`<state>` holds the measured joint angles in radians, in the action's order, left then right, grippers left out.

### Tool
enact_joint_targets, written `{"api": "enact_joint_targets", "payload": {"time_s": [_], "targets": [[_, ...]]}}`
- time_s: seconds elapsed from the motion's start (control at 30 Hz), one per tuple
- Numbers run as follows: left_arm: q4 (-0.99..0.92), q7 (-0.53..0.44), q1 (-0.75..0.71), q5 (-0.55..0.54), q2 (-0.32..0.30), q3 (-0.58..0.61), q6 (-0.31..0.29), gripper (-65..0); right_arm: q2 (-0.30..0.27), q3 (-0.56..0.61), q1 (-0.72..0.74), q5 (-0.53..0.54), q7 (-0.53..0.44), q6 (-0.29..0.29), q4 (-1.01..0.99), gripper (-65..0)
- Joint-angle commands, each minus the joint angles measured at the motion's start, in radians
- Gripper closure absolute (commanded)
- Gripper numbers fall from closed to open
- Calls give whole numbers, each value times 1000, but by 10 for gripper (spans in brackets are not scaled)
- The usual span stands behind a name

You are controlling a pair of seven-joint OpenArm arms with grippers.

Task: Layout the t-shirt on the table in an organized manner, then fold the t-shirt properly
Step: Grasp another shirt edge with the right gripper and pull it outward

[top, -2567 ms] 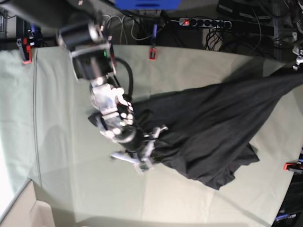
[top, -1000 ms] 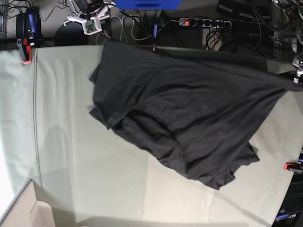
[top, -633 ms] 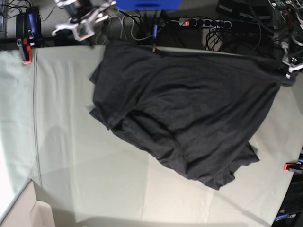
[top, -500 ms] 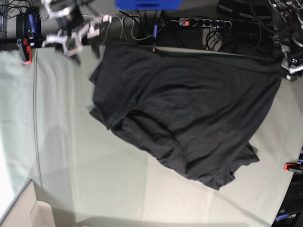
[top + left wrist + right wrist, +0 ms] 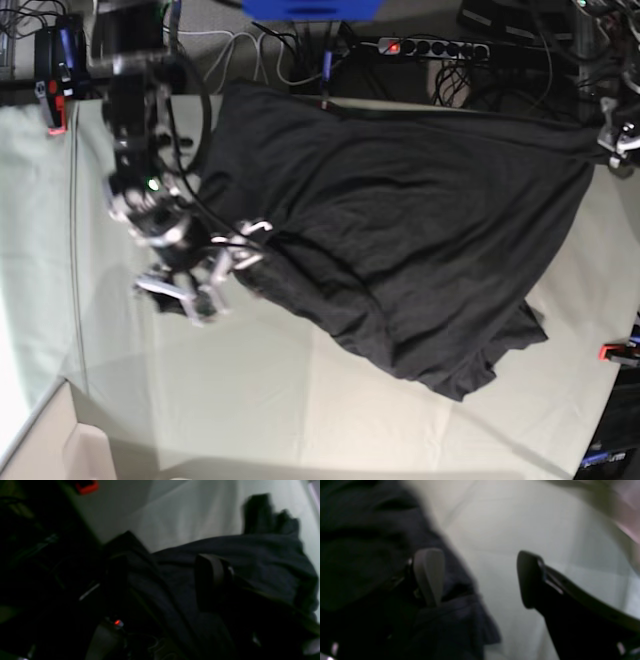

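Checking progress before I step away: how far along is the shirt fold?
Layout is partly done: the t-shirt lies spread over the table, but its lower edge is bunched and one corner sits doubled over. In hand: the right gripper is open at the shirt's edge, holding nothing; the left gripper is by the far corner. No fold made yet.

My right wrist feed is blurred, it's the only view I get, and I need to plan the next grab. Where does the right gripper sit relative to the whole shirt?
Observer: In the base view the right gripper hangs open at the t-shirt's edge on that view's left, partly over bare table.
Operator: And the left gripper?
Observer: The left gripper is at the shirt's opposite corner, on that view's right; its wrist view shows the jaws apart.
Operator: Is the shirt flat?
Observer: No, it lies skewed, with layered folds bunched toward the near side.
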<state>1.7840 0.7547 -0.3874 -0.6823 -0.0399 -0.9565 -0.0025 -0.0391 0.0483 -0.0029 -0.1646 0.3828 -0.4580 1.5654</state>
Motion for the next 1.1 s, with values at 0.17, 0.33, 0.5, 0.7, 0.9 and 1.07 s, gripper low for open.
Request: {"api": "enact_joint_targets", "payload": {"time_s": [0.17,0.33,0.5,0.7,0.9,1.07], "targets": [[43,-10,5,-7,25,-85,-3,-412,5,6,143,6,9,-12,-239,-458],[37,-10,5,-7,25,-86,-3,-411,2,5,223,6,8,-12,-420,-457],[37,-10,6,-6,25,-86,-3,-409,2,8,255,6,8,-14,-507,-369],[35,-10,6,-1,25,-86,-3,-409,-6,3,284,4,-41,-15,-504,0],[35,-10,6,2,25,-83,-3,-409,-46,0,338,4,-55,-11,-329,0],[38,-10,6,2,28,-83,-3,-409,-48,-100,407,3,-52,-9,-234,0]]}}
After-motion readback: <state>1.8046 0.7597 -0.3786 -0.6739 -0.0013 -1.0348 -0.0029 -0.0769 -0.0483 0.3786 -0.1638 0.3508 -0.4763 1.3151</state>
